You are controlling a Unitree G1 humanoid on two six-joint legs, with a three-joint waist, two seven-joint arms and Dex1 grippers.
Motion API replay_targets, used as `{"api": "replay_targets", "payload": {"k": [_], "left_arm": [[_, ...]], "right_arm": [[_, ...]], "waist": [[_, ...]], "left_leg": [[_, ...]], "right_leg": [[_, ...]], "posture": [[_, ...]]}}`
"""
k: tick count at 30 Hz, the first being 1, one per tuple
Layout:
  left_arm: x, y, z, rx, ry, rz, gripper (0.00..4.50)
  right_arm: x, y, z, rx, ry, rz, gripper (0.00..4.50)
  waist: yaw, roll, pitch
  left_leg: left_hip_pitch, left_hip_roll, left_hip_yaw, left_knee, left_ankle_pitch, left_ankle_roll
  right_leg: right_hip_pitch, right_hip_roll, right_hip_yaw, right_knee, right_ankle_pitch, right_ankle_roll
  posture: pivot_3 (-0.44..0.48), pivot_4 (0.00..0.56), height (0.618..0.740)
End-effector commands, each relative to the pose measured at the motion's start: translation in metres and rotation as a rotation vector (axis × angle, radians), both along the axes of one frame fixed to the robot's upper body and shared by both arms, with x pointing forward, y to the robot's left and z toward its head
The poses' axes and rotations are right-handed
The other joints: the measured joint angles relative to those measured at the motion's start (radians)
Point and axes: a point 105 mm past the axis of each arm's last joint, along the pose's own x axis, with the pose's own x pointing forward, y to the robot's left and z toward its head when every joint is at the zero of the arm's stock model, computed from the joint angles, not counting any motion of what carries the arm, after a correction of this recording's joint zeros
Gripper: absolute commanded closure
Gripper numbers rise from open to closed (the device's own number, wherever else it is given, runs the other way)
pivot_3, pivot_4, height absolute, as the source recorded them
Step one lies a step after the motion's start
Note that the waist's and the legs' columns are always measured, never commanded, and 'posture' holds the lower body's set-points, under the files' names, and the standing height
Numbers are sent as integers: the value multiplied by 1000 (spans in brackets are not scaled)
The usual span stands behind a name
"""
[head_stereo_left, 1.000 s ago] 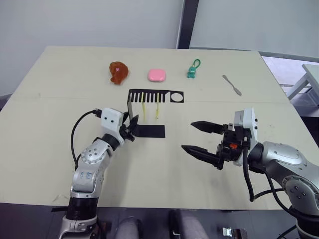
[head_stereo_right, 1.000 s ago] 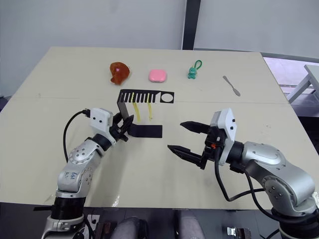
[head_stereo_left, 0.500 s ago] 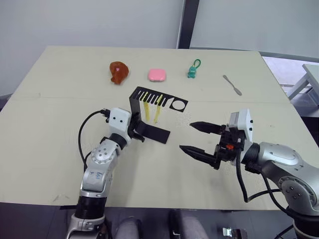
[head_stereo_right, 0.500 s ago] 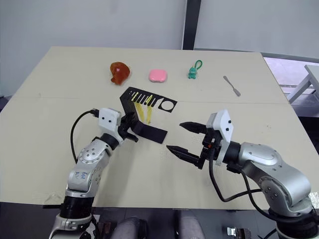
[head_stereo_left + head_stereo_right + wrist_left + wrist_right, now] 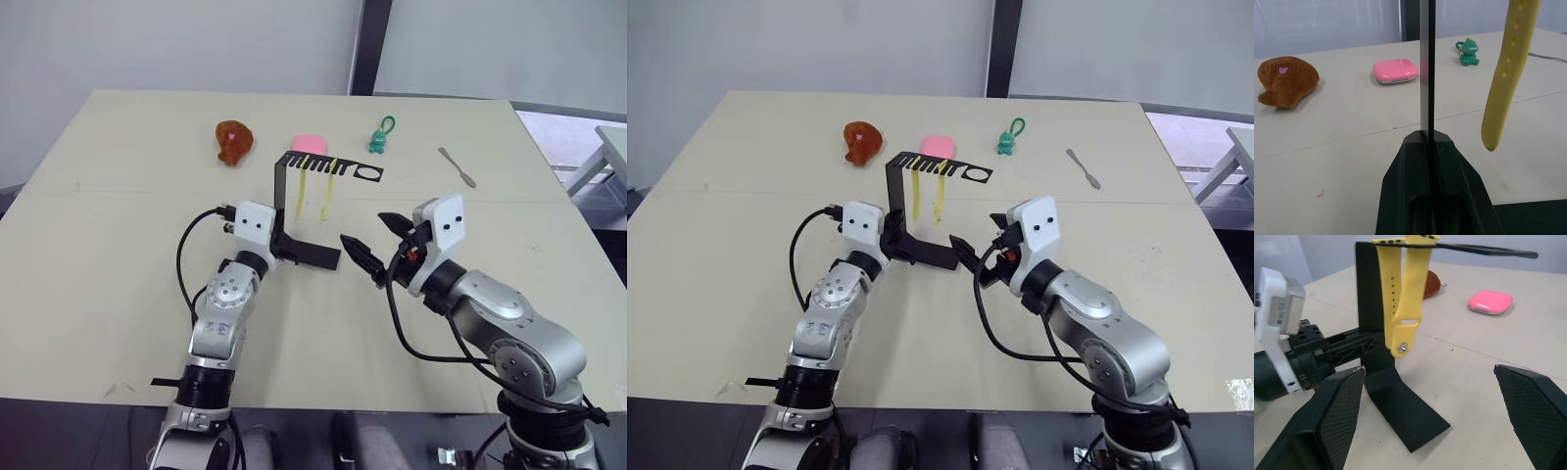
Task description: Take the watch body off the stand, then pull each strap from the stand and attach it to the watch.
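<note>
Across the pale surface (image 5: 88, 294) we see the stand (image 5: 286, 211) upright, its post clamped in the left gripper (image 5: 893, 245), with two yellow straps (image 5: 1400, 308) hanging from its comb arm; the ring end looks empty and we cannot find the watch body. With the right gripper (image 5: 377, 245) wide open just beside the foot, we should keep the stand steady, close low on one strap and draw it along its slot, never sideways.

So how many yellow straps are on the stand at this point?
2. Both hang side by side from the slotted arm of the stand: one strap nearer the upright, the other strap nearer the ring end. None looks hidden.
</note>
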Motion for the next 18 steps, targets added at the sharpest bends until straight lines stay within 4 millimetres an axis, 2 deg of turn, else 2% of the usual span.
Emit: {"api": "replay_targets", "payload": {"k": [1, 11, 18], "left_arm": [[-3, -6, 11, 15, -61, -9, 4466], [-18, 2, 13, 29, -93, -21, 4466], [-29, 0, 1, 25, -72, -33, 4466]], "right_arm": [[-5, 5, 17, 12, -64, -21, 0], [-7, 17, 20, -12, -74, 63, 0], [-12, 22, 18, 5, -49, 125, 0]], "waist": [[0, 0, 0], [-1, 0, 0], [-1, 0, 0]], "left_leg": [[0, 0, 0, 0, 0, 0], [0, 0, 0, 0, 0, 0], [0, 0, 0, 0, 0, 0]], "right_leg": [[0, 0, 0, 0, 0, 0], [0, 0, 0, 0, 0, 0], [0, 0, 0, 0, 0, 0]], "posture": [[0, 150, 740], [0, 150, 740], [0, 150, 740]]}}
